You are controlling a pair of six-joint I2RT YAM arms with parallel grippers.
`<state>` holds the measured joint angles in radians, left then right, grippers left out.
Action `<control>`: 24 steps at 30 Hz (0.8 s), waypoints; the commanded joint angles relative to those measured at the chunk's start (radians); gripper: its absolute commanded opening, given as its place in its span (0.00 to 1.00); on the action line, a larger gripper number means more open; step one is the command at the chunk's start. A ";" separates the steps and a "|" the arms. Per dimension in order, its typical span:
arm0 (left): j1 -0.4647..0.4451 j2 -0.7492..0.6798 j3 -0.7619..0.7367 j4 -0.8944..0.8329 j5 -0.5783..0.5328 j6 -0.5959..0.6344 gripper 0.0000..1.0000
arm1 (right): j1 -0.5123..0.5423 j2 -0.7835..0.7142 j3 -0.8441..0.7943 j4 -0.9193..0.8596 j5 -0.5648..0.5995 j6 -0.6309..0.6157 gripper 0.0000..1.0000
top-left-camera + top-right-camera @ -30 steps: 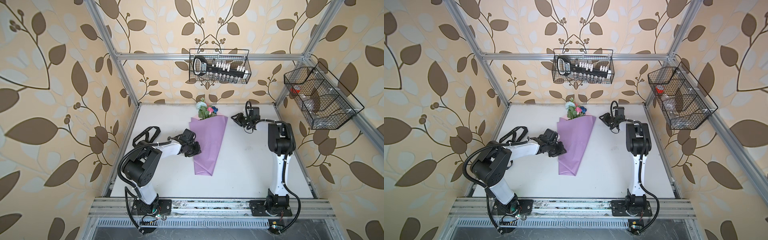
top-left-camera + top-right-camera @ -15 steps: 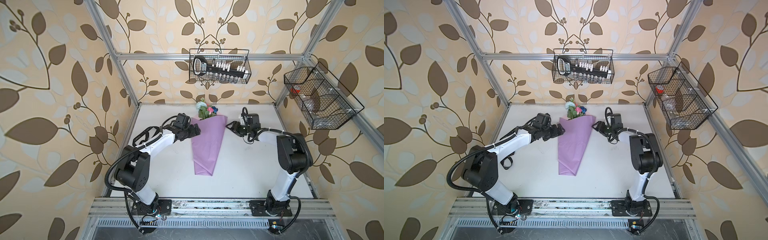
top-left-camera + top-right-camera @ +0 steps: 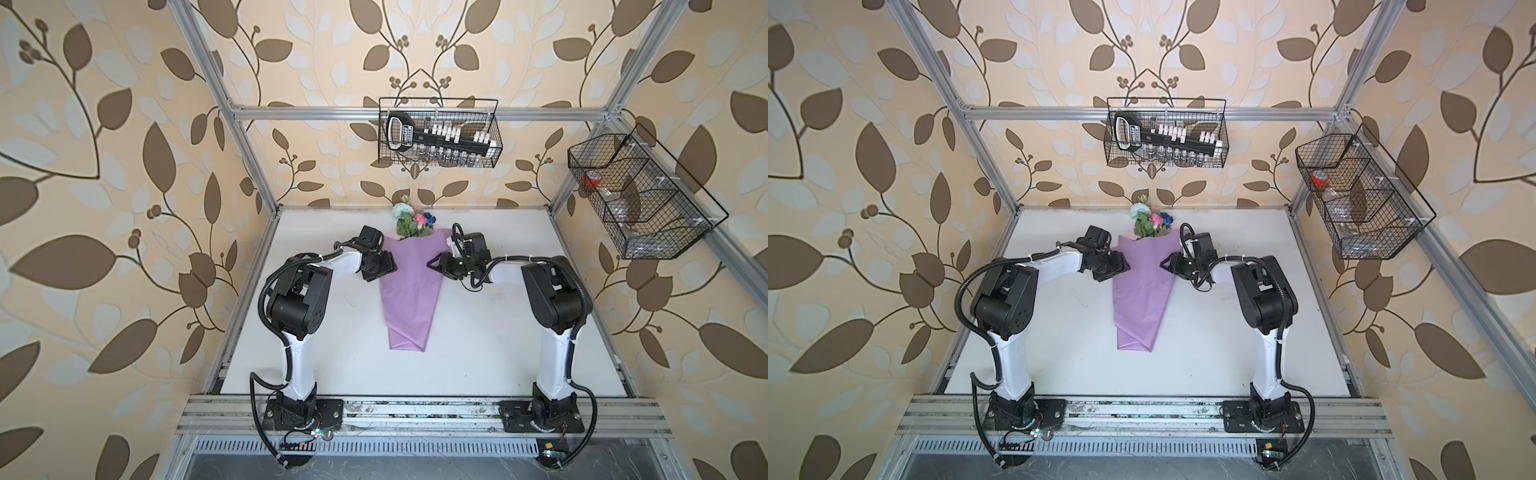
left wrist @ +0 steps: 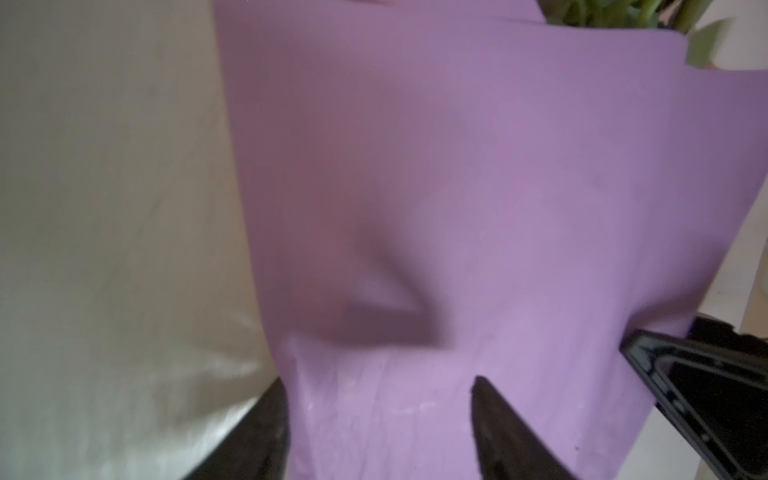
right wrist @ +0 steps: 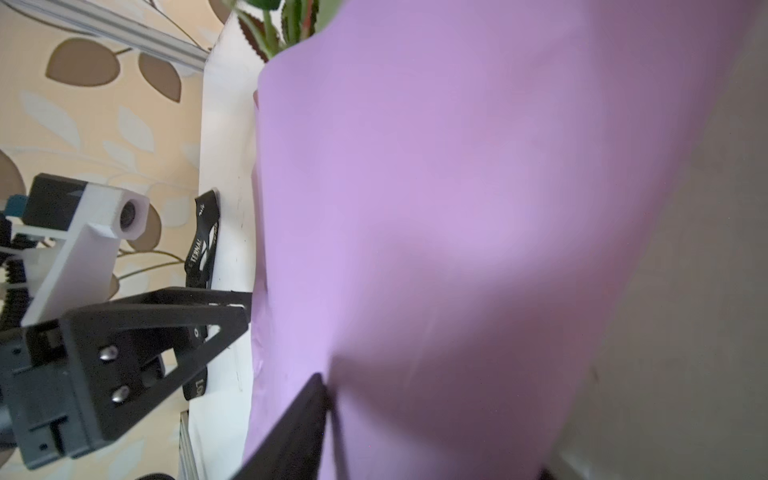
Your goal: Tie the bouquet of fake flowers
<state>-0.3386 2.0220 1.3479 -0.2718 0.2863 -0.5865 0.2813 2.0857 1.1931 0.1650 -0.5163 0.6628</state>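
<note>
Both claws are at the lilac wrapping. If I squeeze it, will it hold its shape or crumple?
It will likely crumple: the wrapping paper shows a soft dent near the left claw. It is probably light and apt to slide on the smooth table.

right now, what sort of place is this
Probably a robot test cell dressed as a room: an aluminium frame lined with leaf wallpaper, two robot arms bolted to a front rail, wire baskets hung on the frame.
</note>
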 commanded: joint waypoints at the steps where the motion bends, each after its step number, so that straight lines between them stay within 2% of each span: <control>1: 0.003 0.062 0.037 0.028 0.088 0.001 0.35 | -0.009 0.043 0.032 -0.046 0.026 -0.003 0.28; 4: -0.013 0.088 0.046 0.055 0.119 0.000 0.19 | -0.042 0.045 0.022 -0.065 0.039 -0.011 0.10; 7: -0.037 0.103 0.048 0.087 0.142 -0.009 0.11 | -0.097 0.023 -0.017 -0.071 0.048 -0.025 0.02; 15: -0.165 0.188 0.078 0.259 0.181 -0.136 0.05 | -0.292 -0.102 -0.163 -0.099 0.091 -0.103 0.00; 19: -0.242 0.283 0.155 0.376 0.205 -0.259 0.05 | -0.404 -0.165 -0.212 -0.130 0.122 -0.180 0.00; 24: -0.315 0.397 0.280 0.477 0.217 -0.383 0.06 | -0.508 -0.185 -0.176 -0.233 0.199 -0.306 0.00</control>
<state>-0.6285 2.3501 1.5791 0.1741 0.4961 -0.8696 -0.1917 1.9156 1.0039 0.0368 -0.4229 0.4641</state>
